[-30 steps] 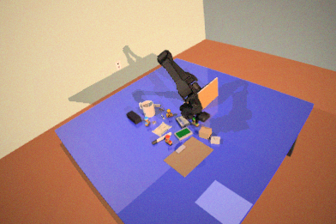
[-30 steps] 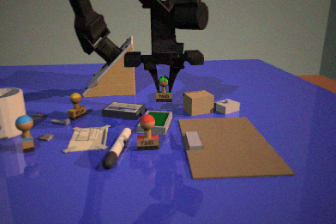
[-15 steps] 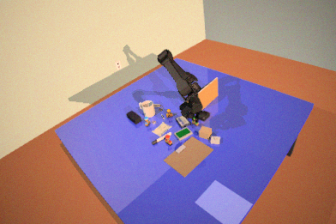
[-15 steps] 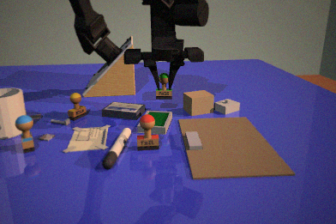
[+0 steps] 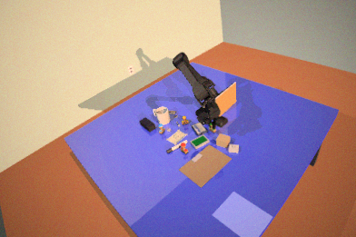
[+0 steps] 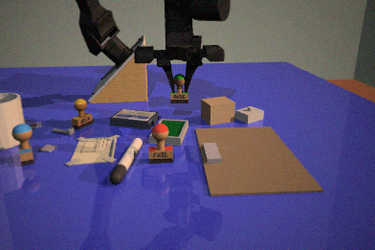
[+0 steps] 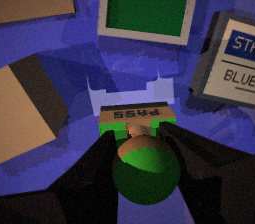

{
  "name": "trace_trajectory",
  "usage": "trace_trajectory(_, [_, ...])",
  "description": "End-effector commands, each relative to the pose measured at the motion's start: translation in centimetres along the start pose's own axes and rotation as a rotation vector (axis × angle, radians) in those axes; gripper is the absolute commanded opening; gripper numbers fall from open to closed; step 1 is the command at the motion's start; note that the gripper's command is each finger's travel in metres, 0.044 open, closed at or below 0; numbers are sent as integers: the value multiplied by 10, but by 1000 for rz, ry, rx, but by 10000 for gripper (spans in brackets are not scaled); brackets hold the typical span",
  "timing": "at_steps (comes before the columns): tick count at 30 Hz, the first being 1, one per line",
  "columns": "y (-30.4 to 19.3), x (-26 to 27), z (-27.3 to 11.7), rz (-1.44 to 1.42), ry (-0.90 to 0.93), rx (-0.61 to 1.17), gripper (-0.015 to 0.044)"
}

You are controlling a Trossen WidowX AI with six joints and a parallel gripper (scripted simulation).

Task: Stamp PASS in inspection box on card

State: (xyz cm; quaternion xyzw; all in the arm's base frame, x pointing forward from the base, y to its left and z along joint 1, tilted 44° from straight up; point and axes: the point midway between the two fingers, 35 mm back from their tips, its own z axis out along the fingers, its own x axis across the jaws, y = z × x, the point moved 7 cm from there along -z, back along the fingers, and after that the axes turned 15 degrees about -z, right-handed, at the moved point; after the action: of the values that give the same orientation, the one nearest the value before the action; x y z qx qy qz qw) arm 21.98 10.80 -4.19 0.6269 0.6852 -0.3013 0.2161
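The PASS stamp (image 5: 212, 127) (image 6: 179, 95) (image 7: 138, 115) has a green-topped knob and a wooden base with green sides. My gripper (image 5: 212, 123) (image 6: 179, 86) (image 7: 137, 134) is shut on it, one finger on each side, and holds it upright above the bench. The open green ink pad (image 5: 200, 142) (image 6: 177, 128) (image 7: 147, 17) has a pale rim and lies beyond the stamp in the wrist view. I cannot make out the inspection box or say for certain which thing is the card.
A closed pad marked BLUE (image 6: 135, 118) (image 7: 238, 75), a wooden block (image 6: 218, 110) (image 7: 18, 110) and a small white box (image 6: 250, 115) are near. A sloped board (image 5: 226, 99) (image 6: 131, 83) stands behind. A FAIL stamp (image 6: 161, 147), marker (image 6: 127, 160), creased paper (image 6: 93, 150) and brown board (image 6: 258, 160) lie in front.
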Motion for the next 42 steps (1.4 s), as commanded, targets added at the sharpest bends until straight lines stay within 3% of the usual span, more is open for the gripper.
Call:
trace_trajectory(1, [0, 1, -3, 3, 4, 0, 0])
trace_trajectory(42, [-1, 0, -23, 2, 3, 0, 0])
